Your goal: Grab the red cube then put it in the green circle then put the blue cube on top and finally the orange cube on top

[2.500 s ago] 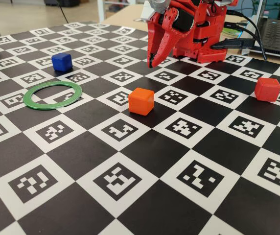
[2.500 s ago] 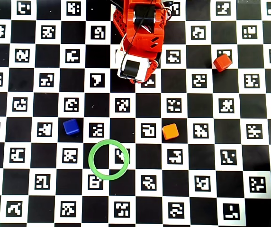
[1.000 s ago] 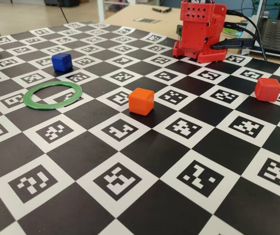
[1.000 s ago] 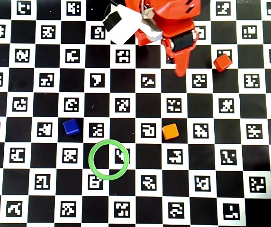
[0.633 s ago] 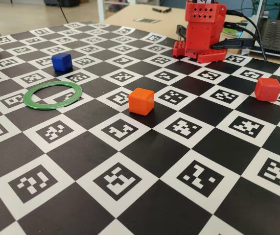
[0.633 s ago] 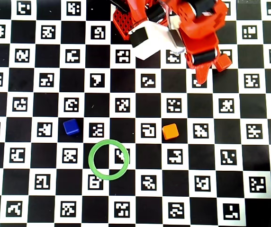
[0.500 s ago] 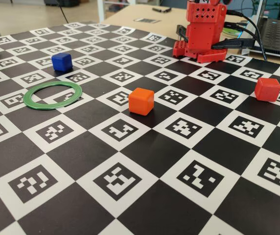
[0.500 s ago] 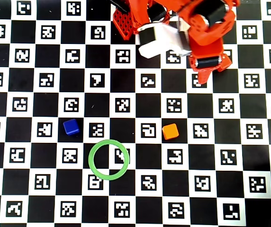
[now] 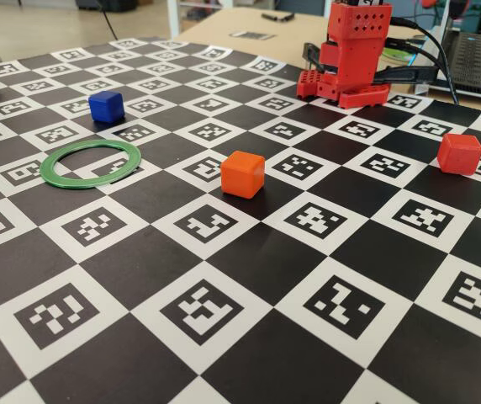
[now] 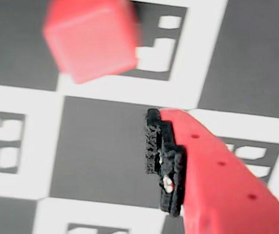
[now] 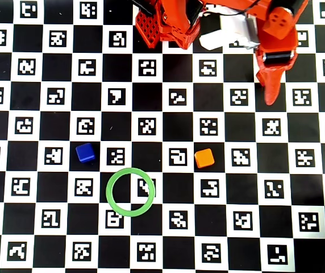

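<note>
The red cube [image 9: 460, 153] sits on the checkered board [image 9: 249, 252] at the right. In the wrist view it [image 10: 90, 39] is blurred at the top left, ahead of my gripper [image 10: 125, 151] and apart from it. Only one red finger with its black pad [image 10: 161, 161] shows there, with bare board to its left, so the jaws stand open and empty. In the overhead view my gripper [image 11: 270, 98] hangs over the board's upper right and hides the red cube. The green circle [image 9: 90, 162] lies empty at the left. The blue cube [image 9: 106, 107] stands behind it. The orange cube [image 9: 243, 174] is mid-board.
The red arm base [image 9: 354, 59] stands at the board's far edge, with cables and a laptop [image 9: 480, 59] behind it. In the overhead view the green circle [image 11: 130, 191] lies between the blue cube [image 11: 85, 152] and the orange cube [image 11: 204, 158].
</note>
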Motion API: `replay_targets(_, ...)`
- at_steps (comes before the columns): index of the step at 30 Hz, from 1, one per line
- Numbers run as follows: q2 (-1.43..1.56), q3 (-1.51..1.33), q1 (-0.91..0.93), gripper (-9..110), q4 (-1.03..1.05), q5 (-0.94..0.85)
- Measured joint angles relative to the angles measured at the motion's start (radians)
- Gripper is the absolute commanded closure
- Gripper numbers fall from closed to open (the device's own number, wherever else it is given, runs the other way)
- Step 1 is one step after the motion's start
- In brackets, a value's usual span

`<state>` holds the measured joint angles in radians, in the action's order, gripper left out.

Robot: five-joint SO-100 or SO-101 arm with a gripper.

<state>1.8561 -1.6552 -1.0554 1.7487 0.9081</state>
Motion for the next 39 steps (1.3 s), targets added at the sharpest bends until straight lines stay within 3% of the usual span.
replay_targets(10, -0.020, -0.160, -0.044, 45, -0.115, 0.003)
replay_targets(25, -0.071, -0.485, -0.129, 47, -0.541, 0.028)
replay_targets(39, -0.201, -0.485, -0.132, 50, -0.617, 0.179)
